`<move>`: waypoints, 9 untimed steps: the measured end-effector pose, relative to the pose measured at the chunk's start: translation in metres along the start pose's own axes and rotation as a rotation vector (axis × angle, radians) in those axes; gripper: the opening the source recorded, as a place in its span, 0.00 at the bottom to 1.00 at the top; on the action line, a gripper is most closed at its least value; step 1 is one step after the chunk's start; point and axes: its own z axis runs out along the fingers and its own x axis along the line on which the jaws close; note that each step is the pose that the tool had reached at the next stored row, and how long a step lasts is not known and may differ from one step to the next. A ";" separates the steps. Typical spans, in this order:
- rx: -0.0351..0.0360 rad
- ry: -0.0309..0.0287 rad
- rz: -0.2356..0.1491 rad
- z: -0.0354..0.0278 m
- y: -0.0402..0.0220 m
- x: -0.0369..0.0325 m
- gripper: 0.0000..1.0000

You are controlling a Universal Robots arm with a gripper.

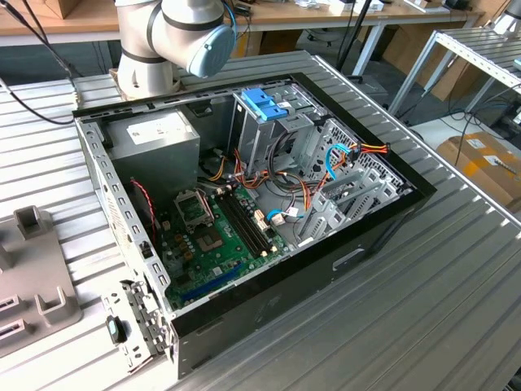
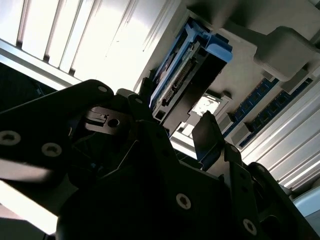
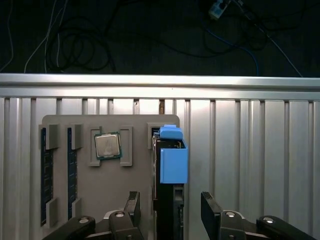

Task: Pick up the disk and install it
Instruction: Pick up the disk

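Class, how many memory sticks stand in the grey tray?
2. One long dark-blue memory stick sits in the flat grey plastic tray's end slot, the other in the next slot, towards the square silver processor chip. Others may be hidden.

You have light-blue plastic on the dark disk [image 3: 173, 160], a plain grey tray [image 3: 100, 192], a ribbed silver table [image 3: 250, 150], and a green motherboard [image 1: 213, 244] with black slots.

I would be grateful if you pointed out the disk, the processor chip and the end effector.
disk [image 3: 173, 162], first wrist view, on its blue plastic rail.
processor chip [image 3: 107, 145], first wrist view, centre of its metal lid.
end effector [image 3: 169, 197], first wrist view, midway between its open fingertips.
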 end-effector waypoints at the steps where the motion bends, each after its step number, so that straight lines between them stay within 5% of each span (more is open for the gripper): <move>1: 0.0002 -0.0001 0.000 0.0006 0.0000 0.0000 0.60; 9: 0.0001 0.0000 0.000 0.0016 0.0000 0.0000 0.60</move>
